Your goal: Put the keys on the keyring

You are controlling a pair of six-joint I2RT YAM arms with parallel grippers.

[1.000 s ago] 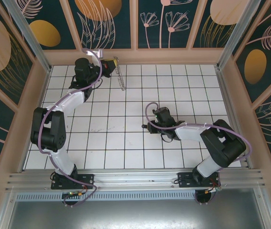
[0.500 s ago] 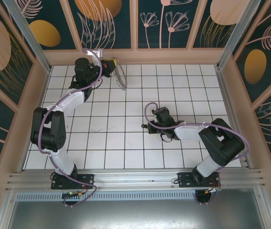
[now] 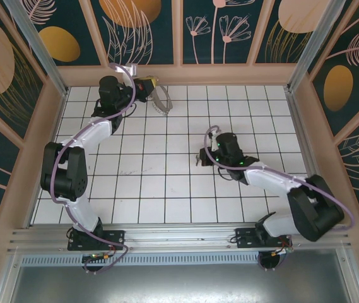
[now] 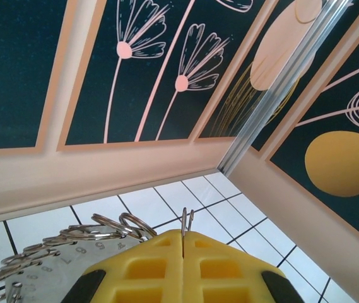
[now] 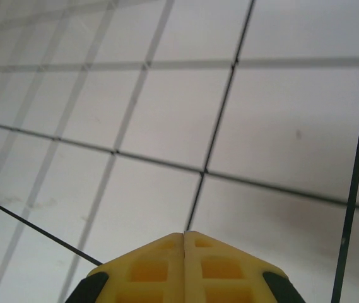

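My left gripper [image 3: 147, 83] is raised at the back left, close to the rear wall. It is shut on the keyring [image 3: 162, 101], a silvery loop slanting down to its right. In the left wrist view the yellow fingertips [image 4: 183, 233] pinch a thin wire loop of the keyring [image 4: 187, 219], and several small rings [image 4: 113, 224] fan out to the left. My right gripper [image 3: 200, 158] hovers over the middle tiles, pointing left. Its yellow fingers [image 5: 184, 235] are pressed together with a small metal key showing at their tips.
The rear wall [image 3: 185, 74] runs just behind my left gripper, and an aluminium corner post [image 4: 280, 88] stands to its right. A flat numbered metal tag [image 4: 40, 278] hangs with the rings. White tiled floor [image 3: 160, 183] spreads between the two arms.
My right gripper closed fully, then lifted and shifted toward the back as the arm straightened. The keyring swung from hanging edge-on to slanting outward. My left gripper stayed put.
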